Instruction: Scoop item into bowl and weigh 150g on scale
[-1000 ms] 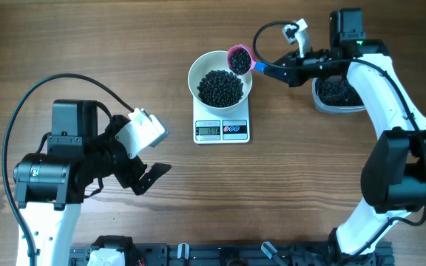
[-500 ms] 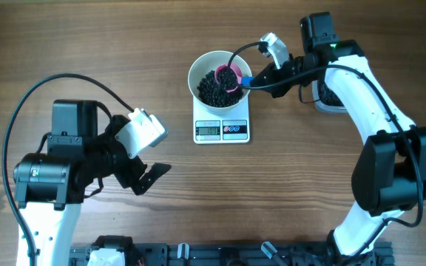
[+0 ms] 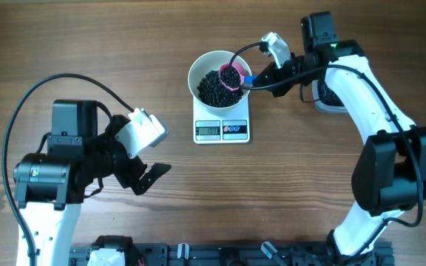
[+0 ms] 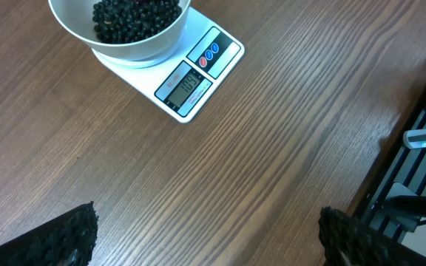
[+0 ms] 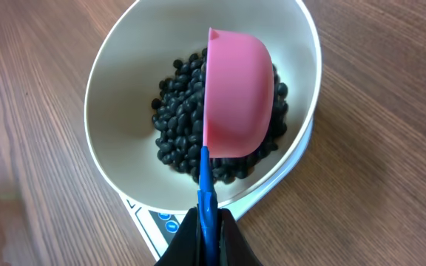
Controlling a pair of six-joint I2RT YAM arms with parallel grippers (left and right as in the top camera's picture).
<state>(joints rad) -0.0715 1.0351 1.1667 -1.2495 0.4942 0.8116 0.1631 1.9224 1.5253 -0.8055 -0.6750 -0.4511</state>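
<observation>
- Wooden desk (image 3: 309,185), seen from overhead. The round plain white bowl (image 3: 196,68) stands on the flat white rectangular kitchen scale (image 3: 222,131) at upper centre, covering the rear of the scale so that only its front strip shows.
- The small round black beans (image 3: 211,90) form a loose pile in the bottom of the bowl. In the left wrist view the far part of the bowl (image 4: 124,46) and of the beans (image 4: 135,15) is cut off by the top edge.
- The pink plastic scoop with a blue handle (image 5: 235,96) is tipped on its side over the beans, inside the bowl's right half. Only its rounded outer shell faces the right wrist camera, so its contents are hidden.
- The right hand (image 5: 207,222) is pressed together on the blue handle. Its fingertips are cut off at the bottom edge of that view.
- The left hand (image 4: 207,222) is spread wide and holds nothing. It is over bare desk, well apart from the scale, and only the two dark fingertips (image 4: 65,236) show at the lower corners.
- The clear plastic tub (image 3: 322,102) at far right lies mostly beneath the right arm. A corner with dark contents shows.
- The scale's grey display (image 4: 189,83) carries dark digits. No lettering can be made out on the small red and blue buttons (image 4: 208,55) beside it.
</observation>
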